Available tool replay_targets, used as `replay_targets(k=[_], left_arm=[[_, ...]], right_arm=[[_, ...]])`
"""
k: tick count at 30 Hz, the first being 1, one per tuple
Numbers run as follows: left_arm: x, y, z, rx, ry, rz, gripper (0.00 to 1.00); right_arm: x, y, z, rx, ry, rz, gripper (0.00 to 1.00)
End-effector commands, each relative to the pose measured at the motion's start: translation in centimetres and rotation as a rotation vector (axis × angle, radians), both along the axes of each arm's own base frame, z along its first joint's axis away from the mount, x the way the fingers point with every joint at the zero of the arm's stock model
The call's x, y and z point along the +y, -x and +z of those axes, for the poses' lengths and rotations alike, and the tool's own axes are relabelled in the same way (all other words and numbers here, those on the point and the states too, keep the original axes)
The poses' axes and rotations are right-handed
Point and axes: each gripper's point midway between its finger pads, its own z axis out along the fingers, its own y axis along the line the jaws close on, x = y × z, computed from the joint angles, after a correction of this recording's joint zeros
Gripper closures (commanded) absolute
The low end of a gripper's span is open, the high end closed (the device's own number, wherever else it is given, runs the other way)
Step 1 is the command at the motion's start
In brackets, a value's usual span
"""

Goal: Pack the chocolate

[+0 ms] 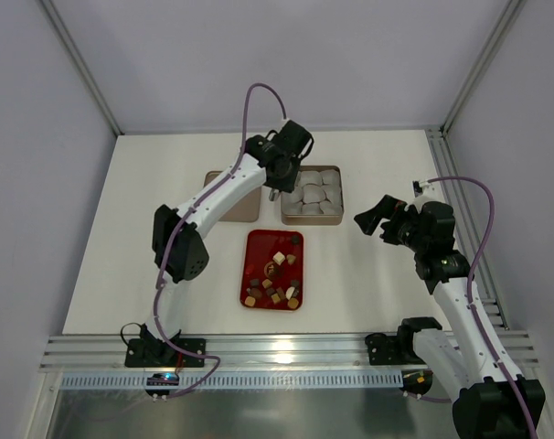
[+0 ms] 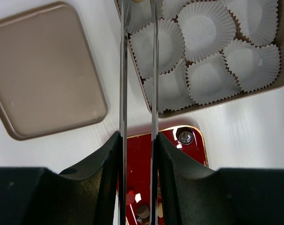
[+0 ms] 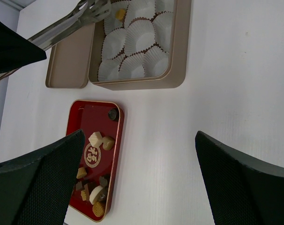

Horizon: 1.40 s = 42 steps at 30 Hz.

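Note:
Several chocolate pieces [image 1: 275, 274], dark brown, tan and cream, lie in a red tray [image 1: 255, 240]. My left gripper [image 1: 279, 174] is shut on a pair of metal tongs [image 2: 123, 70]. The tong arms stand a little apart and reach over the left edge of a gold box [image 1: 335, 216] lined with white paper cups [image 2: 205, 28]. One tan piece [image 3: 118, 14] sits in a cup at the box's far left corner, right by the tong tips [image 3: 97, 8]. My right gripper [image 1: 373, 219] hovers open to the right of the box, with nothing between its fingers.
The gold lid [image 2: 43, 70] lies flat to the left of the box, partly under my left arm. A dark round piece [image 3: 113, 114] sits alone at the red tray's far end. White table surrounds the tray and box; a metal rail runs along the near edge.

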Motion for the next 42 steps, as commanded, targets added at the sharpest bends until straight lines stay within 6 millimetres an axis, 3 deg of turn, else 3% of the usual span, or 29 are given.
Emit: replay_targets(k=[1,3,5,7,8,10,11,12,13,15,16,18,19,23,32,42], left_arm=[[0.1,0.9,5.0,-0.07,0.069,-0.027,0.66],[0.4,2.1,5.1,-0.059,0.066,-0.038,0.66],[0.4,3.9,7.0,-0.073,0.111,-0.058,0.66],[0.9,5.7,6.5,-0.047,0.11,-0.071,0.65],[1.1,7.0,8.1,-0.07,0.142,-0.081,0.65],[1.7,9.1,6.9,-0.035,0.127,-0.094,0.65],[2.0,10.5,8.1,-0.05,0.154,-0.103,0.65],[2.3,11.3,7.9,-0.043,0.151,-0.106,0.65],[3.1,12.5,6.7,-0.015,0.129,-0.109,0.65],[3.9,14.7,7.5,-0.022,0.156,-0.117,0.65],[4.7,15.9,6.1,0.011,0.131,-0.119,0.65],[5.6,17.9,6.6,0.01,0.158,-0.12,0.65],[6.2,18.9,5.5,0.038,0.142,-0.123,0.65],[8.2,21.9,4.9,0.068,0.14,-0.123,0.65],[11.7,25.9,2.3,0.123,0.078,-0.09,0.65],[13.0,27.4,0.2,0.141,0.004,-0.071,0.64]], right_arm=[[0.1,-0.4,1.7,-0.055,0.005,0.016,0.0],[0.1,-0.5,1.7,-0.056,0.006,0.016,0.0],[0.1,-0.5,1.6,-0.056,0.008,0.016,0.0],[0.1,-0.5,1.5,-0.054,0.007,0.015,0.0],[0.1,-0.5,1.5,-0.055,0.007,0.018,0.0],[0.1,-0.5,1.5,-0.055,0.008,0.019,0.0],[0.2,-0.5,1.5,-0.056,0.01,0.021,0.0],[0.2,-0.5,1.4,-0.054,0.009,0.021,0.0],[0.2,-0.5,1.5,-0.056,0.009,0.024,0.0],[0.2,-0.4,1.4,-0.055,0.009,0.024,0.0],[0.2,-0.4,1.4,-0.055,0.009,0.024,0.0],[0.2,-0.4,1.4,-0.055,0.009,0.026,0.0],[0.2,-0.4,1.4,-0.055,0.009,0.026,0.0],[0.3,-0.4,1.3,-0.054,0.009,0.029,0.0],[0.4,-0.3,1.3,-0.054,0.012,0.035,0.0],[0.5,-0.2,1.4,-0.054,0.011,0.039,0.0]])
